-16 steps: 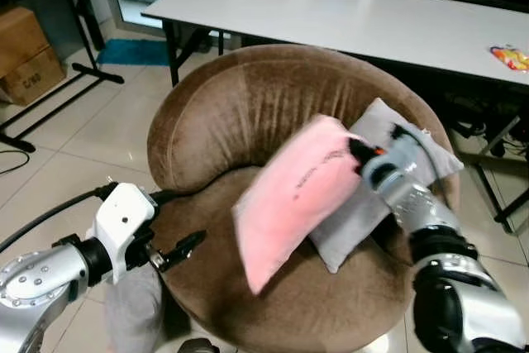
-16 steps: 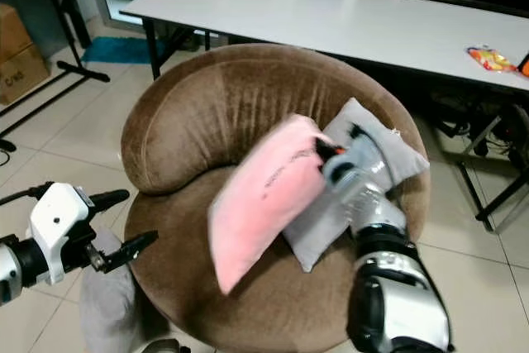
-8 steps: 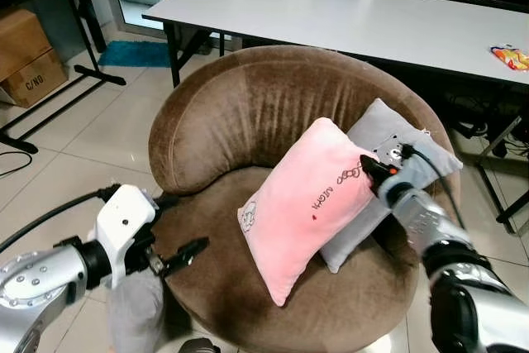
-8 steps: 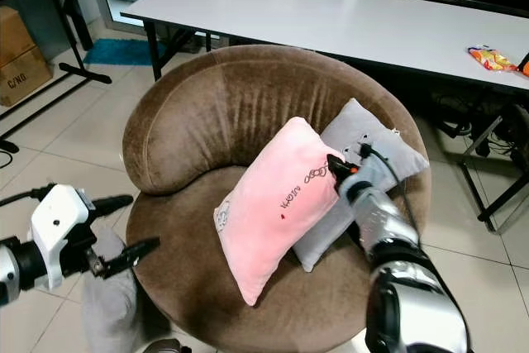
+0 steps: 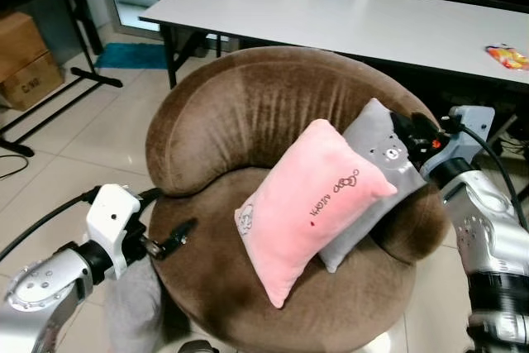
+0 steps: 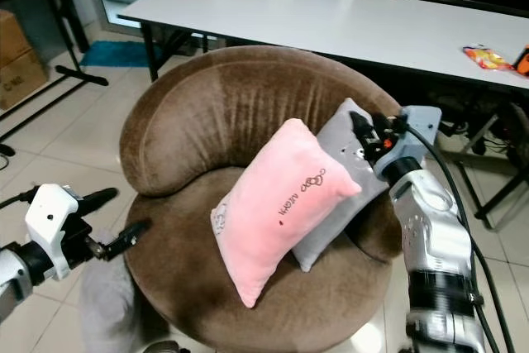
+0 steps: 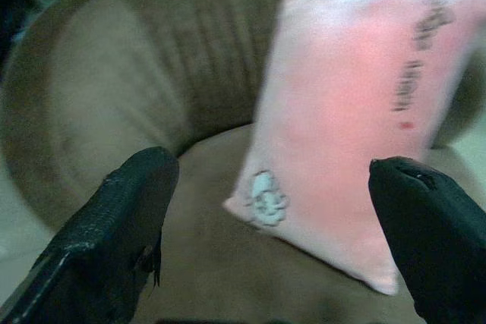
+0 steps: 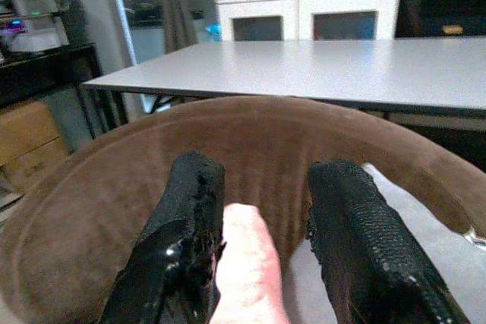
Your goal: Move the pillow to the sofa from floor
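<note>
The pink pillow (image 5: 318, 204) is seen propped on the brown sofa (image 5: 223, 113), against a grey pillow (image 5: 382, 148); both the right hand (image 6: 368, 134) and the left hand (image 5: 169, 221) are held apart, empty.

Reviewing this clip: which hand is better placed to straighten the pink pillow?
Probably the left hand: open, at the sofa's front edge facing the pink pillow. The right hand is over the grey pillow.

Home: sofa (image 5: 248, 113), tiled floor (image 5: 91, 142).
</note>
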`<state>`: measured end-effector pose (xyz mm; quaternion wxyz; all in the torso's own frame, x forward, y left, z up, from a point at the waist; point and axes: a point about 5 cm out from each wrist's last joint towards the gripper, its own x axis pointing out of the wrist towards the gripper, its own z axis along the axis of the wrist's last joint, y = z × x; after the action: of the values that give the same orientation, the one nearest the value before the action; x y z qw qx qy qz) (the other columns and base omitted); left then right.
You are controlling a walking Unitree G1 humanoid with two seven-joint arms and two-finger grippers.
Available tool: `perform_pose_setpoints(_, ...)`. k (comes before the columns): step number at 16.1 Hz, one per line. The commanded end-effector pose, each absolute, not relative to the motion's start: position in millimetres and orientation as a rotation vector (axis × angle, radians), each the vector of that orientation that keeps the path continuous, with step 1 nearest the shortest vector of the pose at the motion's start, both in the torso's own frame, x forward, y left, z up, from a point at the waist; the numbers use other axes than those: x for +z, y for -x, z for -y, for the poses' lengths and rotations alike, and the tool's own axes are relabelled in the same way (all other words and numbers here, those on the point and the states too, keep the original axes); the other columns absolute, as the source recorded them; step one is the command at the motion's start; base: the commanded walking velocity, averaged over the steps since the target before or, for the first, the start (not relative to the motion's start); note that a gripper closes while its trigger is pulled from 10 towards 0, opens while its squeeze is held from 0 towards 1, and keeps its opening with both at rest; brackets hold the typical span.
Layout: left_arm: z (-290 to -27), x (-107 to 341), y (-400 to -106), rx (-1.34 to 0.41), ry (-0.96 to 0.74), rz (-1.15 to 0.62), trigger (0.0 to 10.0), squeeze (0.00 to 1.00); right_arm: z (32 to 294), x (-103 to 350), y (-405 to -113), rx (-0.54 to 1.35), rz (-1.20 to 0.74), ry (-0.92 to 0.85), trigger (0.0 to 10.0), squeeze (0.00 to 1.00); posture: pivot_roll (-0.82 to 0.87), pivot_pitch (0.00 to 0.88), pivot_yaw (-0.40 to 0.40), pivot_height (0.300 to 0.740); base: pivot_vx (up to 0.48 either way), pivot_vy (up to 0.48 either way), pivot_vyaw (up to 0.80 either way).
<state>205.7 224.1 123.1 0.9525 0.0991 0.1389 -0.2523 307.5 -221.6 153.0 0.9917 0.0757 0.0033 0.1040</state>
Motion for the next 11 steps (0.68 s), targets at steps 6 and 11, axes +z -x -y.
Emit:
perform_pose_setpoints(6, -228.9, 117.1, -208.5, -0.348, -0.198, -0.214, 10.0, 0.0, 148.4, 147.0, -261.4, 0.24, -0.105, -0.223, 10.0, 0.0, 0.08, 0.0, -0.062, 0.74, 0.0, 0.275, 0.0)
perform_pose_setpoints(11, -224.1, 125.4, -207.5, -0.324, -0.219, -0.18, 10.0, 0.0, 134.6, 150.0, -251.0, 0.257, -0.137, -0.195, 10.0, 0.0, 0.08, 0.0, -0.067, 0.74, 0.0, 0.404, 0.32)
